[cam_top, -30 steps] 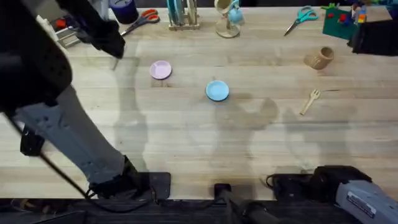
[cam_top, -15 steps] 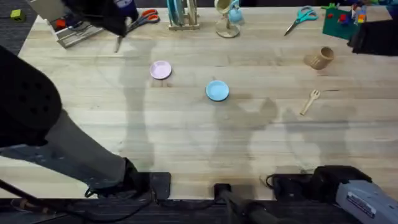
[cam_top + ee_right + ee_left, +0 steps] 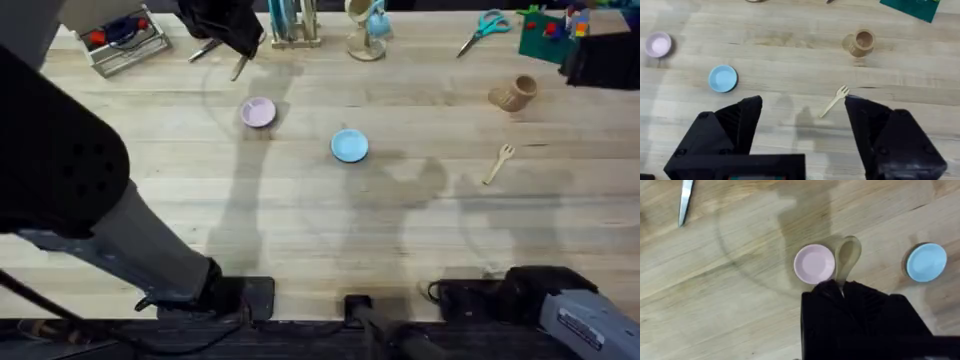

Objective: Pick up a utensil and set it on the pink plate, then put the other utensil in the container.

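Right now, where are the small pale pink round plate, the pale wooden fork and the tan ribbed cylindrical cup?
pale pink round plate (image 3: pixel 258 112): overhead view, centre of its face.
pale wooden fork (image 3: pixel 834 101): right wrist view, middle of the handle.
tan ribbed cylindrical cup (image 3: pixel 860 43): right wrist view, on its side wall.

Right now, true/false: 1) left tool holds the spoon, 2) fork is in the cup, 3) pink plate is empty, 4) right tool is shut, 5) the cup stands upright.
1) True: the left tool grips the spoon above the table.
2) False: the fork lies on the table, apart from the cup.
3) True: the pink plate holds nothing.
4) False: the right tool is open, nothing between its fingers.
5) False: the cup lies tipped on its side.
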Motion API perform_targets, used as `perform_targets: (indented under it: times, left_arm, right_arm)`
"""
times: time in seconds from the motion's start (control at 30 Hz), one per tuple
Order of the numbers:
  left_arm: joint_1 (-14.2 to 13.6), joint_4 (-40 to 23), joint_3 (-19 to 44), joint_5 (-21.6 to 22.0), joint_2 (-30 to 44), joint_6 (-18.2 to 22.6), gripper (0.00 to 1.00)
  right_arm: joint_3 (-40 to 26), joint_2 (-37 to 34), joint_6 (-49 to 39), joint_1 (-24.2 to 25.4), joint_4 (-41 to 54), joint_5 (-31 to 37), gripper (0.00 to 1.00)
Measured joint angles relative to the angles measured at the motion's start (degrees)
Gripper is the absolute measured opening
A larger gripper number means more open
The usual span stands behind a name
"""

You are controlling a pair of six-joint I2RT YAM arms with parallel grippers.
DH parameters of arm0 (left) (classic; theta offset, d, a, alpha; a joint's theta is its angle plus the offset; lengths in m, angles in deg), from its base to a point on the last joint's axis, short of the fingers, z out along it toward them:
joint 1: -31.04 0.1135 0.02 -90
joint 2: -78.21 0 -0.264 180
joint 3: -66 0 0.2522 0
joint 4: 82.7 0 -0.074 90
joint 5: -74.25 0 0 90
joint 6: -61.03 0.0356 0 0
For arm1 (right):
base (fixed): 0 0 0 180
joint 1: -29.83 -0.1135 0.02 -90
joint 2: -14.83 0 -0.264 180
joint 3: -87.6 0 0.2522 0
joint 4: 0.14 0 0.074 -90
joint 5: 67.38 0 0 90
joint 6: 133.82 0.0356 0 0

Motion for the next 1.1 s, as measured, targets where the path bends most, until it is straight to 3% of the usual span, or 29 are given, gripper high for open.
perform_targets:
  times: [0.43, 0.73, 1.1]
  left_arm:
    - [0.1, 2.0, -2.7, 0.3, 3.4, -1.0, 0.044]
    - [0.1, 8.9, -13.0, 0.7, 3.8, -1.7, 0.044]
    - [0.1, 15.9, -20.5, 0.7, 3.8, -2.1, 0.043]
  right_arm:
    - [0.0, 0.0, 0.0, 0.0, 0.0, 0.0, 0.996]
    - [0.0, 0.0, 0.0, 0.0, 0.0, 0.0, 0.996]
    - [0.0, 0.0, 0.0, 0.0, 0.0, 0.0, 0.996]
